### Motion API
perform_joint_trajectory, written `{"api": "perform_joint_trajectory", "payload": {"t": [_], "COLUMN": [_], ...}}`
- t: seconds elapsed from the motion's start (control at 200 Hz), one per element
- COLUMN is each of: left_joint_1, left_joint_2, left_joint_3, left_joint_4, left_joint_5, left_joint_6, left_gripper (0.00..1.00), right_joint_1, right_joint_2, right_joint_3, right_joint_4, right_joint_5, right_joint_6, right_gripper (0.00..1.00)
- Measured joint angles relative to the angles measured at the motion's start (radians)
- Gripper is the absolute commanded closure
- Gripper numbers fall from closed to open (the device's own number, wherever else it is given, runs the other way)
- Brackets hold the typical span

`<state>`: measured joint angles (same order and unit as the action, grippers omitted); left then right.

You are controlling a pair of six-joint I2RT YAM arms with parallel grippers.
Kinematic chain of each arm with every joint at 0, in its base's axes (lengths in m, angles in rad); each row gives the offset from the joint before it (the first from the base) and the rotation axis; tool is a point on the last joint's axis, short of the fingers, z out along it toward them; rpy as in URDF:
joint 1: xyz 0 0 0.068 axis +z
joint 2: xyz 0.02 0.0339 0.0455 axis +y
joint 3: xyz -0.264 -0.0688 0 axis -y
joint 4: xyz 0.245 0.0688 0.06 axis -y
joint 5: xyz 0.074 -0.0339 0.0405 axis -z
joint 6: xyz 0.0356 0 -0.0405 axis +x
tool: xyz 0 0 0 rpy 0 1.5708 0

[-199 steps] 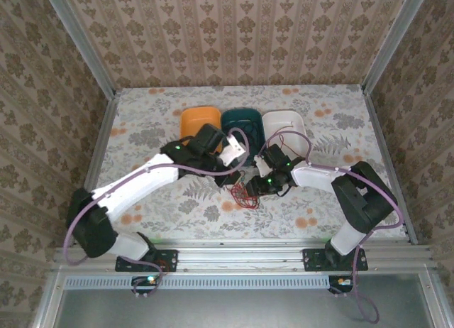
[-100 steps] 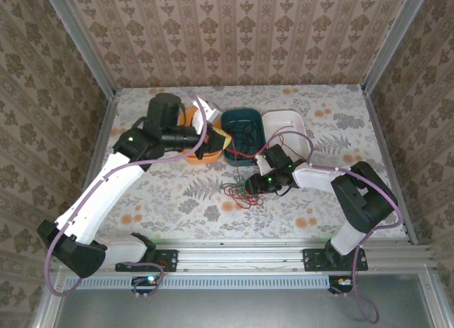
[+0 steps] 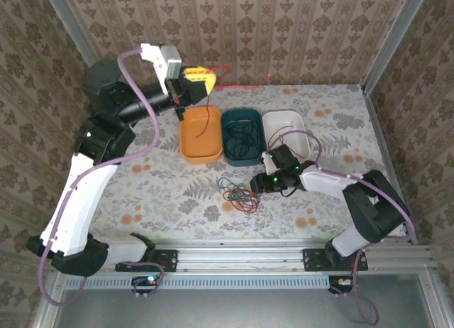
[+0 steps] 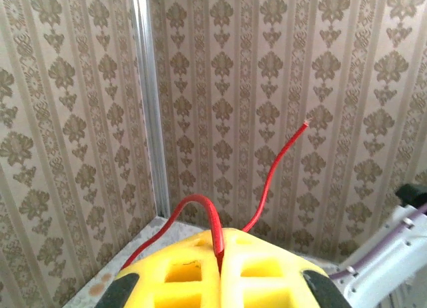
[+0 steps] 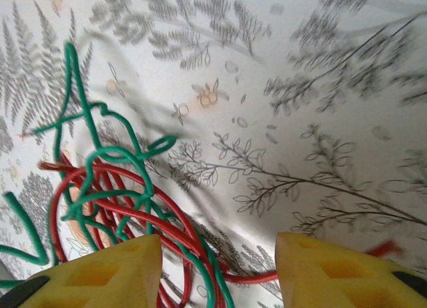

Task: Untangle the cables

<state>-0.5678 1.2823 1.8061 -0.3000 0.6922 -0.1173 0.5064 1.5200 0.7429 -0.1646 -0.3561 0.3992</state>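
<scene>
The table (image 3: 142, 172) has a flowered cover. The left arm stands high above its far side. The right arm lies low over the middle.

Three trays sit in a row at 12 o'clock from the table's centre: an orange tray (image 3: 190, 149), a teal tray (image 3: 245, 116) at 3 o'clock from it, and a white tray (image 3: 284, 122) at 3 o'clock from that one. They are touching or almost touching.

The left gripper (image 3: 206, 81) (image 4: 220, 268) is in the air at 12 o'clock from the orange tray. Its yellow jaws are pressed together on a red cable (image 3: 221, 69) (image 4: 273, 168), which loops out and ends free in front of the wall.

The right gripper (image 3: 252, 184) (image 5: 217, 261) is low over the table with its jaws spread. It holds nothing.

The tangle of red and green cables (image 3: 236, 193) (image 5: 113, 188) lies on the table at 6 o'clock from the teal tray. It reaches in between the right gripper's fingers. A black cable (image 3: 241, 138) lies inside the teal tray.
</scene>
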Motion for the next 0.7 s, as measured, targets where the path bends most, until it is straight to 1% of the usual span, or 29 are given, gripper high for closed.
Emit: {"api": "perform_joint_trajectory", "payload": {"t": [0.085, 0.18, 0.32, 0.4, 0.54, 0.7], "left_joint_1": [0.0, 0.0, -0.008, -0.031, -0.085, -0.12], "left_joint_2": [0.055, 0.143, 0.317, 0.429, 0.597, 0.732], "left_joint_3": [0.032, 0.052, 0.101, 0.154, 0.278, 0.368], "left_joint_4": [0.021, 0.033, 0.05, 0.055, 0.062, 0.089], "left_joint_5": [-0.008, -0.016, -0.019, -0.018, -0.003, 0.016], "left_joint_6": [-0.04, -0.091, -0.172, -0.199, -0.228, -0.27], "left_gripper": [1.0, 1.0, 1.0, 1.0, 1.0, 1.0], "right_joint_1": [-0.013, -0.04, -0.089, -0.119, -0.182, -0.218], "right_joint_2": [-0.104, -0.262, -0.497, -0.609, -0.73, -0.78], "right_joint_3": [0.0, 0.001, 0.001, 0.001, 0.001, -0.005], "right_joint_4": [-0.011, -0.026, -0.035, -0.058, -0.123, -0.19], "right_joint_5": [0.05, 0.144, 0.299, 0.38, 0.476, 0.52], "right_joint_6": [0.003, 0.018, 0.032, 0.032, 0.027, 0.027], "right_gripper": [0.48, 0.48, 0.47, 0.47, 0.47, 0.47]}}
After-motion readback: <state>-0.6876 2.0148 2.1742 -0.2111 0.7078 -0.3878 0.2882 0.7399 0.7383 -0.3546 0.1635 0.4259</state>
